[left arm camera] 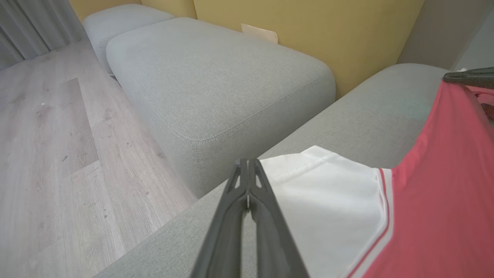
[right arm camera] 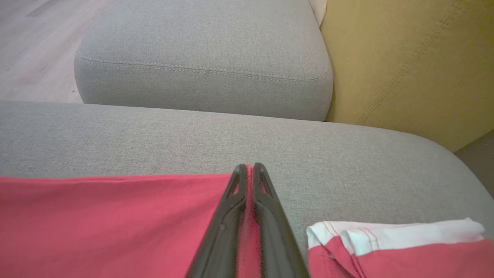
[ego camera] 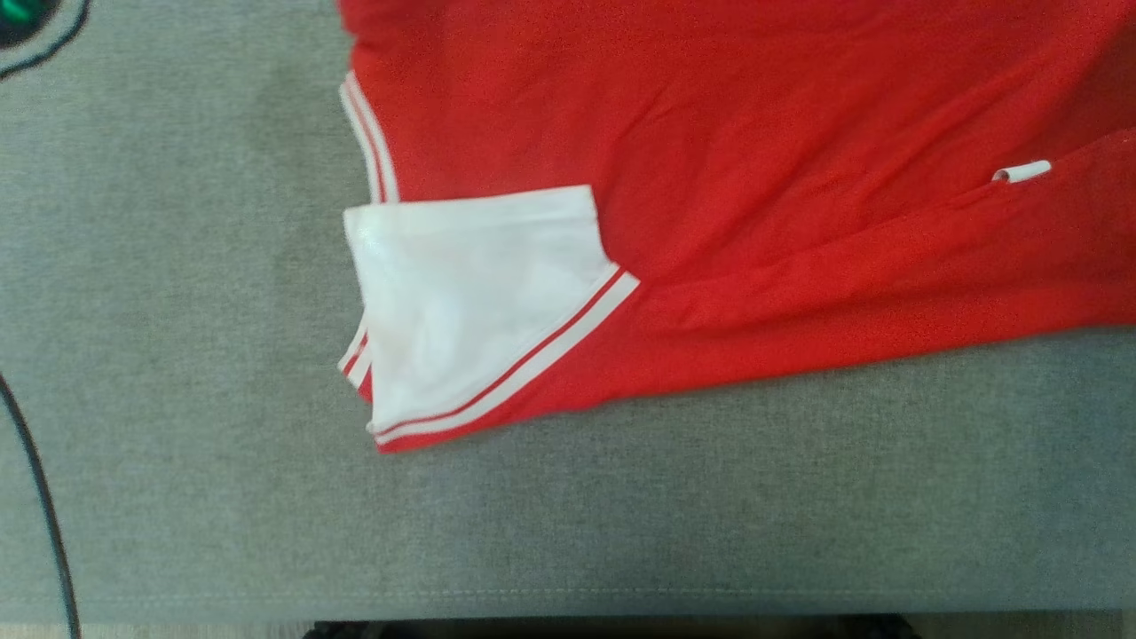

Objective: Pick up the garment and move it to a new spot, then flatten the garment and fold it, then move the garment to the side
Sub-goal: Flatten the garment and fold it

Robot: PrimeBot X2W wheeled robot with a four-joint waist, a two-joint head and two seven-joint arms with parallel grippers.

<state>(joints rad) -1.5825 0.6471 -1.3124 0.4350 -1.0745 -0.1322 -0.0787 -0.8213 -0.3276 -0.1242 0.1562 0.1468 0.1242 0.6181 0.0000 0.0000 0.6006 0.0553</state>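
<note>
The garment [ego camera: 754, 177] is red with a white, stripe-trimmed sleeve [ego camera: 470, 293] and lies on the grey cushion [ego camera: 621, 515]. A small white tag [ego camera: 1021, 171] sits on it at the right. In the left wrist view my left gripper [left arm camera: 247, 162] is shut at the white sleeve's [left arm camera: 328, 200] edge, with a sliver of white between the fingers. The red cloth [left arm camera: 436, 216] rises to the right gripper [left arm camera: 469, 77] at that view's upper right. In the right wrist view my right gripper [right arm camera: 250, 166] is shut on the taut red edge [right arm camera: 115, 224], with a folded sleeve [right arm camera: 393, 235] to its right.
A second grey cushion [left arm camera: 216, 77] stands beyond a gap, against a yellow backrest [left arm camera: 308, 27]. Wood floor [left arm camera: 50, 154] lies past the cushion's edge. A dark cable [ego camera: 44, 515] crosses the cushion's left side, and a dark green object [ego camera: 22, 18] sits at the far left corner.
</note>
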